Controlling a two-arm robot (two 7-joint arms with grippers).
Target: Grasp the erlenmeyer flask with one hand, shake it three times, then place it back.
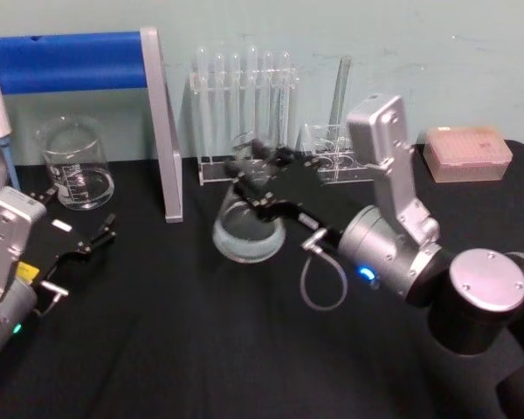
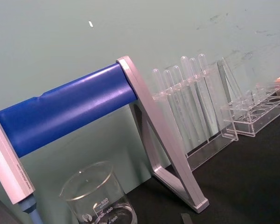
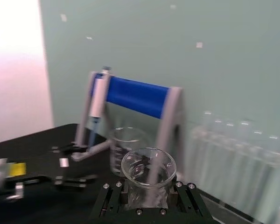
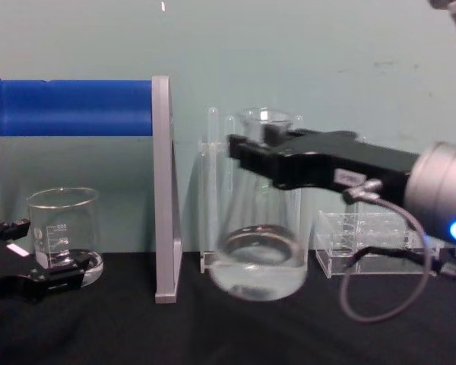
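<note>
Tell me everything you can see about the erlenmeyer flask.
The erlenmeyer flask is clear glass, conical, with a wide round base, narrow neck and flared rim. A little clear liquid sits in its base. It is about upright, in front of the test tube rack. The right tool is clamped on its neck. Its base is off the table.

beaker (image 4: 62, 236), far left: white scale, top mark 500 | right gripper (image 4: 260, 156): white label, print illegible

One flask (image 1: 249, 234), one beaker (image 1: 74, 166), two racks (image 1: 211, 170), one pink box (image 1: 467, 154).
</note>
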